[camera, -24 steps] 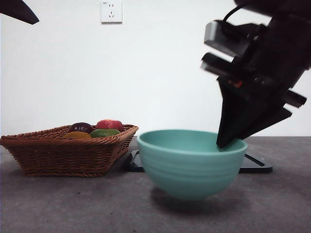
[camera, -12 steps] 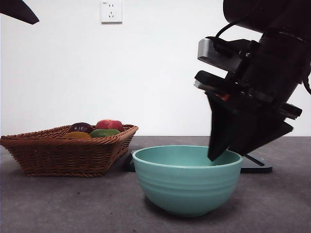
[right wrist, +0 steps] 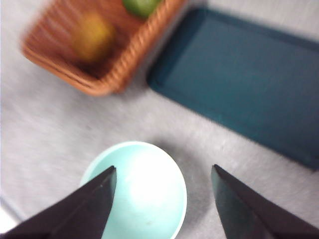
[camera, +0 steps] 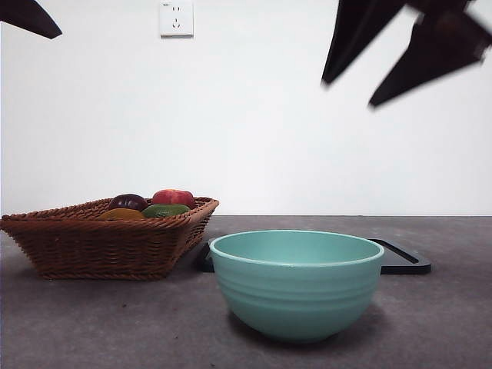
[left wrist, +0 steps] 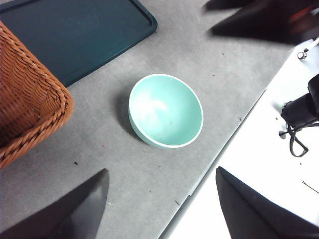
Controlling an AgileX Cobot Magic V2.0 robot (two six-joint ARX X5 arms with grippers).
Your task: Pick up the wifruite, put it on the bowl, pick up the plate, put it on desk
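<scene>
Bowl (camera: 297, 283) empty per wrist views, on desk (camera: 115, 323)

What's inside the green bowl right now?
Nothing: the bowl looks empty in both wrist views, only its pale teal inside showing. The front view hides its bottom behind the wall, but from above no fruit is inside.

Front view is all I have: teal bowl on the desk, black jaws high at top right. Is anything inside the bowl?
Observer: No. The left wrist view looks straight into the bowl and it is empty.
Operator: Whose jaws are those above it?
Observer: The right gripper; its own camera looks down on the bowl between open jaws.
Operator: Where is the brownish-orange fruit?
Observer: In the wicker basket, blurred in the right wrist view, beside a green fruit.
</scene>
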